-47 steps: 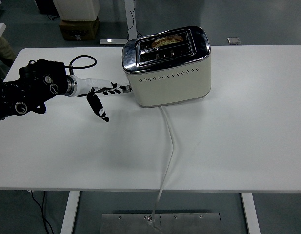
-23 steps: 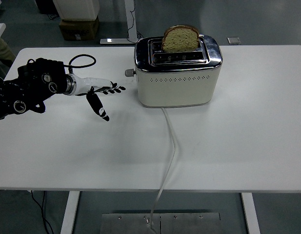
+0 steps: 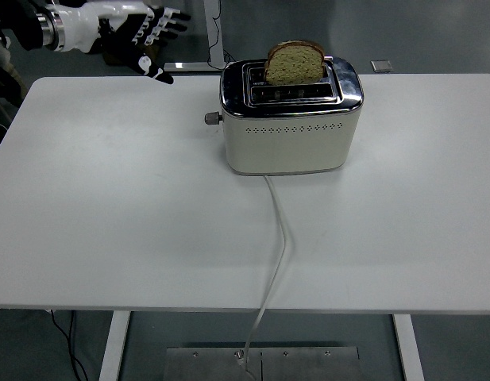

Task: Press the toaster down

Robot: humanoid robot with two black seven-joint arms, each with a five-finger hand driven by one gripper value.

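A cream toaster (image 3: 291,131) with a chrome top stands on the white table (image 3: 149,222), right of centre toward the back. A slice of brown bread (image 3: 295,62) stands raised out of its far slot. Its lever knob (image 3: 212,118) sticks out of the left end, high up. My left hand (image 3: 149,32) hangs at the upper left, well above and left of the toaster, open with fingers spread and touching nothing. The right arm is out of view.
The toaster's white cord (image 3: 278,238) runs from its front across the table and over the near edge. A floor plate (image 3: 260,362) lies under the table. Desk legs (image 3: 213,36) stand behind it.
The toaster settled back flat and the bread popped up. My left hand let go of the lever, then rose and pulled back to the upper left, off the table.
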